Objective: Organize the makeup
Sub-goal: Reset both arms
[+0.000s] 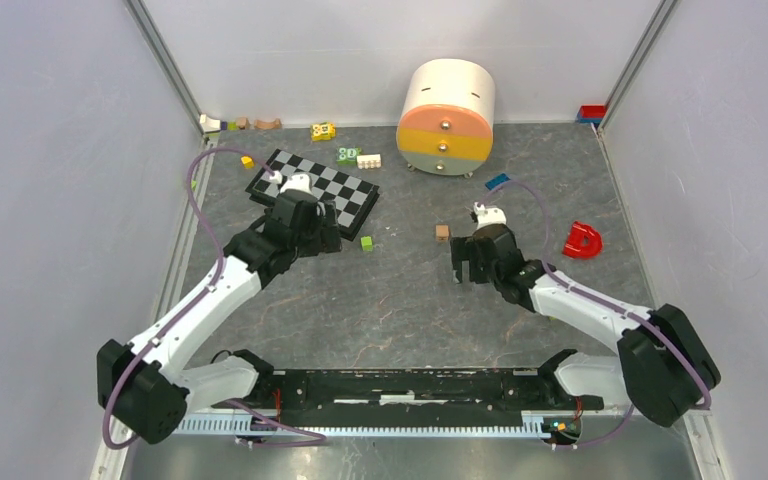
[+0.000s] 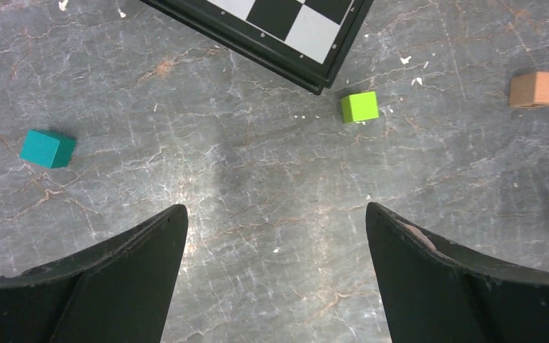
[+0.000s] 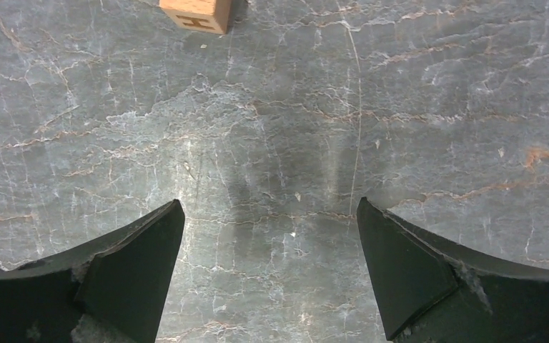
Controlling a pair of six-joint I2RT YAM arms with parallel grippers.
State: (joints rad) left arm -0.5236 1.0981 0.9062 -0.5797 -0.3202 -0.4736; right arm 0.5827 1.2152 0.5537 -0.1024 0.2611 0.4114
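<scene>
Now | left hand [image 2: 275, 214] released, green cube [image 2: 359, 106] ahead-right, apart | right hand [image 3: 270, 207] released, wooden block [image 3: 194, 13] ahead-left, apart

Makeup itself out of sight, round three-drawer cabinet [image 1: 446, 118] at the table's back, drawers shut

table [image 1: 400, 300]: grey, marbled with pale veins
chessboard [image 1: 345, 185]: black and white checks
round drawers [image 1: 446, 118]: peach, yellow, grey-green
cube [image 2: 359, 106]: lime green
</scene>
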